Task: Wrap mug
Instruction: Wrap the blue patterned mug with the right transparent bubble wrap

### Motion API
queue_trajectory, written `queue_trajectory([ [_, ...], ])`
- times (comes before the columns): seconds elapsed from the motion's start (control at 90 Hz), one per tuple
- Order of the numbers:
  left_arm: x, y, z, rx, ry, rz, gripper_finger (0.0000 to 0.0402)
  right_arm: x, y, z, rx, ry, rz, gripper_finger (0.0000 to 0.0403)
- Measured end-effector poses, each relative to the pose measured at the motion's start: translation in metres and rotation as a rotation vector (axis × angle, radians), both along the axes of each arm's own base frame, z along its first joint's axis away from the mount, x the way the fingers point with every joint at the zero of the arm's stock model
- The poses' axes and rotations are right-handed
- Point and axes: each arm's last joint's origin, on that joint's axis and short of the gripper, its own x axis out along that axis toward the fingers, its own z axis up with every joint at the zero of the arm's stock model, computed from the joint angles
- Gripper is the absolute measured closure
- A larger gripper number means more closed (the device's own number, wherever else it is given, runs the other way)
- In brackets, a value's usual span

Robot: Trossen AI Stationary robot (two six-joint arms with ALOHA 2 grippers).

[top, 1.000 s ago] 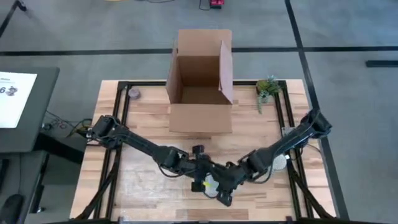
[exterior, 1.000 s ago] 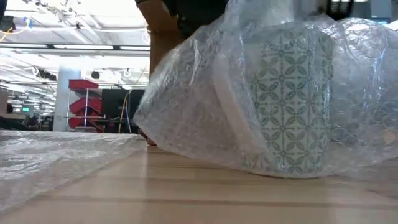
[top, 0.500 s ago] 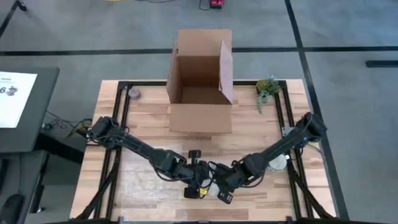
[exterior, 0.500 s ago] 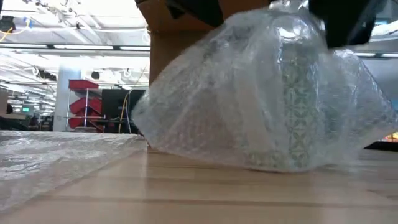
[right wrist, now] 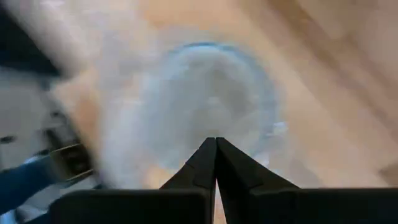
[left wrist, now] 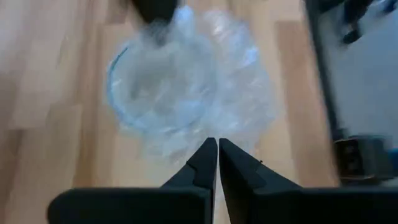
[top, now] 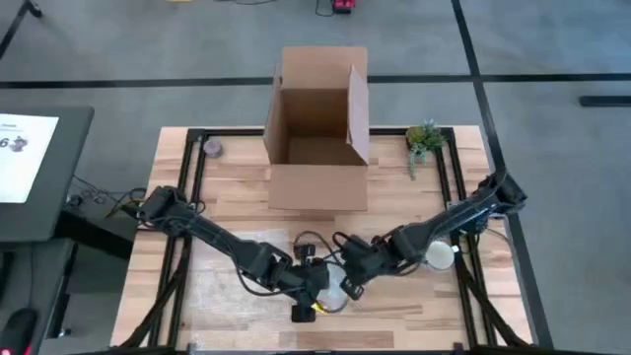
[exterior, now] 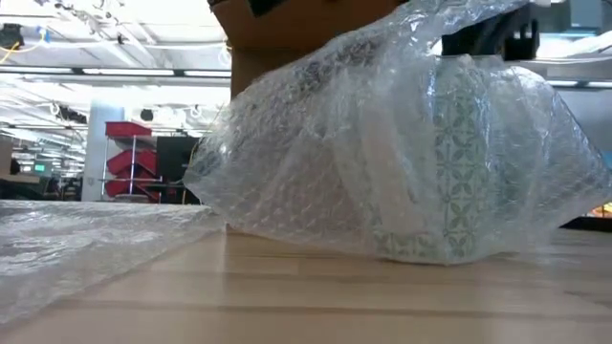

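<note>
Crinkly clear bubble wrap (exterior: pixel 382 162) drapes the patterned cylindrical mug (exterior: pixel 459 162); left gripper (left wrist: pixel 217 149) and right gripper (right wrist: pixel 215 144) hover above, fingers pressed together, empty

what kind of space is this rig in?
Probably a lab or warehouse-style workspace. The wooden table stands on grey floor marked with dark tape lines, the low view shows strip ceiling lights over red shelving, and an open cardboard box suggests packing.

Bubble wrap (exterior: pixel 382 153) veils mug (exterior: pixel 459 162) pattern; box (exterior: pixel 287 29) cut by top edge; wrist views blurred.
</note>
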Motion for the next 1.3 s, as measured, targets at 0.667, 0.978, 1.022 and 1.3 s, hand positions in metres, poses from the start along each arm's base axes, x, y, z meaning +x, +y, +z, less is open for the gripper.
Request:
queue_trajectory([
  [0.667, 0.025, 0.037, -0.034, -0.049, -0.087, 0.012, 0.0402, -0.033, 0.044, 0.067, 0.082, -0.421, 0.205, 0.04],
  [0.978, 0.032, 0.063, -0.042, -0.035, -0.038, 0.097, 0.0402, -0.005, 0.046, 0.021, -0.002, -0.294, 0.164, 0.0328],
  [1.022, 0.032, 0.065, -0.042, -0.037, -0.024, 0.11, 0.0402, -0.002, 0.043, 0.014, -0.014, -0.26, 0.148, 0.0318],
  [1.3, 0.025, 0.07, -0.036, 0.004, 0.04, 0.12, 0.0402, 0.008, 0.027, -0.011, -0.08, -0.121, 0.101, 0.0299],
])
